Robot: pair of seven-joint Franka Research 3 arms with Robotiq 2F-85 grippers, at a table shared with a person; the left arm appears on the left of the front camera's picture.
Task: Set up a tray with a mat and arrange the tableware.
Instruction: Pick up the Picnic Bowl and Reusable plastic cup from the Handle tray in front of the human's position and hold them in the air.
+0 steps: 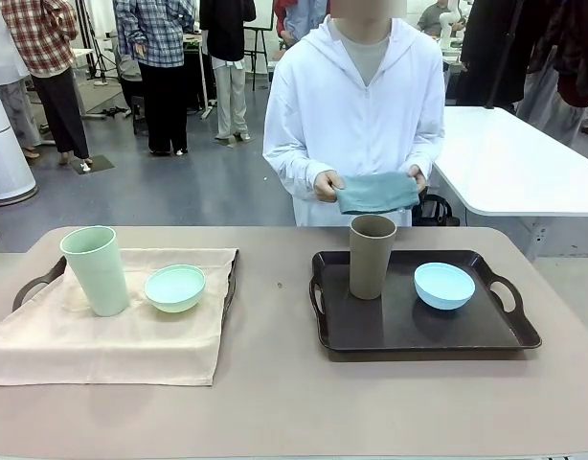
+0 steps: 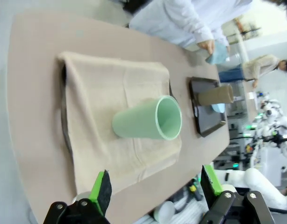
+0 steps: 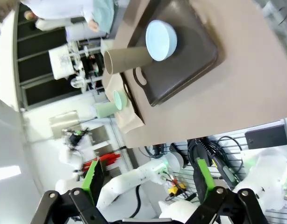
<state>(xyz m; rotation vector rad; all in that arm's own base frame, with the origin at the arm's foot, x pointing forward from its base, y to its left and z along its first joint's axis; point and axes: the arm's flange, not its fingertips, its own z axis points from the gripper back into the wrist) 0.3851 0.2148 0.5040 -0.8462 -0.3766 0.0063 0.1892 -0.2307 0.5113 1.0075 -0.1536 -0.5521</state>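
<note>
Front view: brown tumbler [image 1: 372,255] and blue bowl [image 1: 443,285] stand on the bare tray [image 1: 371,335]; a person holds a mat [image 1: 376,193]. My left gripper [image 2: 156,179] and right gripper [image 3: 148,170] gape empty; best lift both clear, upright, first.

Mint green tumbler [image 2: 139,122] upright on beige mat [image 2: 111,84]

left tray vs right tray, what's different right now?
1. The left tray is covered by a beige mat that spills past its near edge onto the table; the right tray is bare.
2. The left tray carries the mint green tumbler and mint green bowl; the right tray carries the brown tumbler and pale blue bowl.
Shared: both are dark with side handles, and each holds one upright tumbler and one bowl.
</note>
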